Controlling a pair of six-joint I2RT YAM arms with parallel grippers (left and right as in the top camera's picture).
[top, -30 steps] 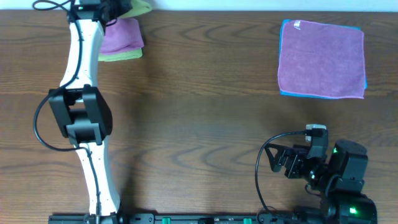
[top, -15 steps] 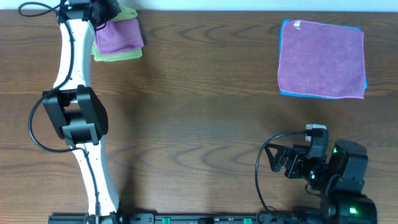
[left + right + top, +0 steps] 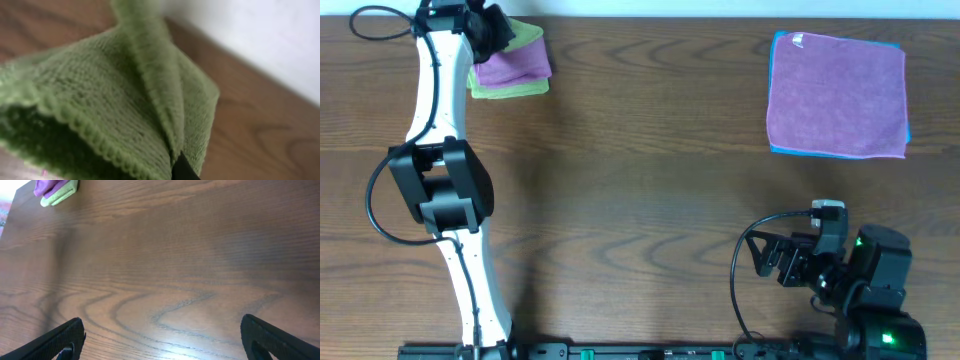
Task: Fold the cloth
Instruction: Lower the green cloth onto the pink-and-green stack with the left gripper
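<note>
A small folded stack at the far left holds a purple cloth (image 3: 515, 65) on a green cloth (image 3: 508, 90). My left gripper (image 3: 488, 28) is at the stack's top left corner, shut on a raised fold of the green cloth (image 3: 110, 100), which fills the left wrist view; one dark fingertip (image 3: 182, 170) shows at the bottom. The stack also shows in the right wrist view (image 3: 55, 190). My right gripper (image 3: 765, 258) is open and empty low over bare table (image 3: 162, 335) at the front right.
A large flat purple cloth (image 3: 835, 95) lies on a blue cloth (image 3: 773, 95) at the back right. The table's back edge and a white wall (image 3: 260, 35) run just behind the left stack.
The left arm has shifted left and the small stack has stayed in place. The green flap now lies lower over the purple cloth. The right arm has not moved.
</note>
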